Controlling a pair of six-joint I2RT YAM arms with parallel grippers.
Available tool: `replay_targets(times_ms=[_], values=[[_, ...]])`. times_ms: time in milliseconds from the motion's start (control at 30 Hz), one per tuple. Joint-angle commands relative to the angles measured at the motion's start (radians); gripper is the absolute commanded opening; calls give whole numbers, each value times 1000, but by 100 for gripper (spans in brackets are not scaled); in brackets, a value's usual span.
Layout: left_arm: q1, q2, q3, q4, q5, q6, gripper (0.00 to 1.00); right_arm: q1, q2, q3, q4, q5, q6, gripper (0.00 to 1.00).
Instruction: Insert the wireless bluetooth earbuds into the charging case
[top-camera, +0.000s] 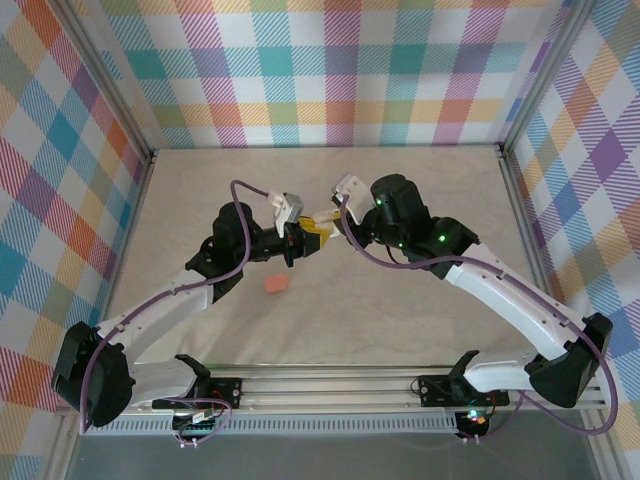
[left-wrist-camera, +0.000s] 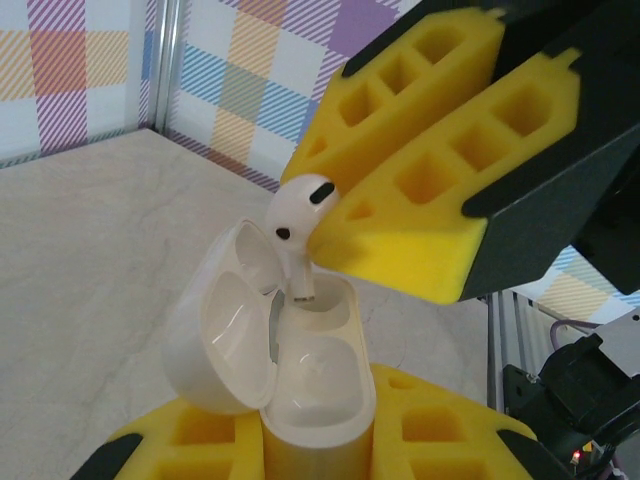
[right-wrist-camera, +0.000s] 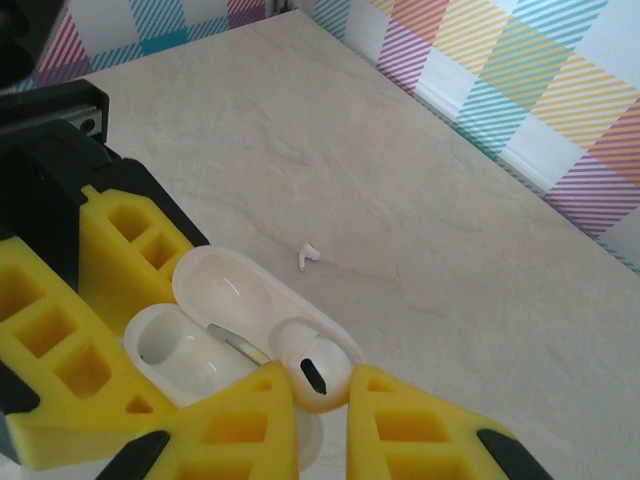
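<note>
Pale marbled tabletop lies below both arms. Between the left gripper's (left-wrist-camera: 316, 450) fingers the open charging case (left-wrist-camera: 310, 390) sits clamped. Directly above it the right gripper (right-wrist-camera: 322, 400) pinches a white earbud (right-wrist-camera: 312, 365), stem tip at the socket mouth. Best to align the stem, lower it straight, and release once seated.

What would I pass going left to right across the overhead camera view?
Left arm's black base → small salmon-pink rounded plastic case → left tool → right tool → right arm's black base. The open white plastic charging case and white stemmed earbud they hold overlap them, so skipped.
</note>
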Motion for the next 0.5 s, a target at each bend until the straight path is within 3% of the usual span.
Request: replay_targets(times_ms=[0,467], values=[[-12,-26,-4,41,-5,18,0,7,-18,-10,26,-18,-44,16],[-12,-44,-14,24,-7,26,0,8,-42,-34,20,-59,-138,16]])
